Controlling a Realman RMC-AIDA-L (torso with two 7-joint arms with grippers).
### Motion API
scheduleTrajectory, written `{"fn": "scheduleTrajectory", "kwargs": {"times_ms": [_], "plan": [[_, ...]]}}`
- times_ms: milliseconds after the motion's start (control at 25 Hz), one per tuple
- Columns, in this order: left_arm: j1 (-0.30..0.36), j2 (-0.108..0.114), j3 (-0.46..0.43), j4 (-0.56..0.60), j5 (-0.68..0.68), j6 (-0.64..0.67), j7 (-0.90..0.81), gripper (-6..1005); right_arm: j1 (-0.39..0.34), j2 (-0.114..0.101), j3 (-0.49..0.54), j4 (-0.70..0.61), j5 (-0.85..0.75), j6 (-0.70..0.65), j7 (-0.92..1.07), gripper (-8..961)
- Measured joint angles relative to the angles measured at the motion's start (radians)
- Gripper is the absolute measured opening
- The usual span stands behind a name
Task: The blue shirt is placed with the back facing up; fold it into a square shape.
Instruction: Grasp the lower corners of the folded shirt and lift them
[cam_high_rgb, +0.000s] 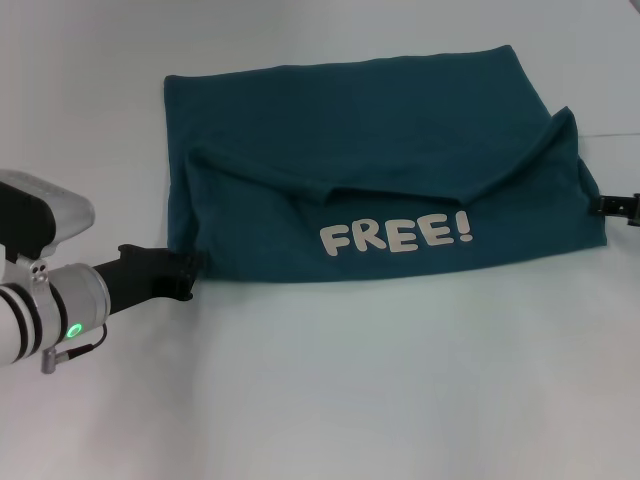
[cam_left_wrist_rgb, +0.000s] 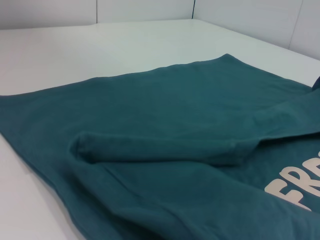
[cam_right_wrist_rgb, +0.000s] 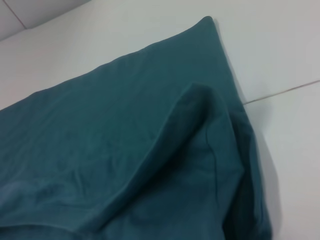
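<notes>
The blue shirt (cam_high_rgb: 370, 130) lies across the far half of the white table (cam_high_rgb: 350, 400). A near part is folded over, showing white "FREE!" lettering (cam_high_rgb: 395, 237), with a raised crease above it. My left gripper (cam_high_rgb: 192, 268) is at the shirt's near left corner, touching its edge. My right gripper (cam_high_rgb: 600, 206) is at the shirt's right edge, mostly out of frame. The left wrist view shows the shirt (cam_left_wrist_rgb: 165, 115) with a rolled fold and part of the lettering (cam_left_wrist_rgb: 295, 187). In the right wrist view the shirt (cam_right_wrist_rgb: 100, 130) has a lifted ridge of cloth.
A thin seam (cam_high_rgb: 612, 135) crosses the table beyond the shirt's right side and also shows as the seam (cam_right_wrist_rgb: 285, 90) in the right wrist view. White table surface stretches in front of the shirt and to its left.
</notes>
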Motion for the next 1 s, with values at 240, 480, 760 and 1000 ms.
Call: {"fn": "scheduleTrajectory", "kwargs": {"times_ms": [240, 480, 760, 1000], "plan": [[-0.003, 0.001, -0.001, 0.000, 0.000, -0.005, 0.000, 8, 0.027, 0.004, -0.039, 0.024, 0.000, 0.033, 0.003, 758], [-0.004, 0.002, 0.001, -0.002, 0.000, -0.013, 0.000, 7, 0.027, 0.004, -0.041, 0.026, -0.001, 0.050, 0.008, 673], [-0.004, 0.002, 0.002, -0.003, 0.000, -0.013, 0.000, 7, 0.037, 0.005, -0.042, 0.059, -0.001, 0.081, 0.000, 571], [-0.004, 0.002, 0.002, -0.002, 0.000, -0.013, 0.000, 7, 0.041, 0.012, -0.042, 0.065, 0.000, 0.097, 0.000, 558]]}}
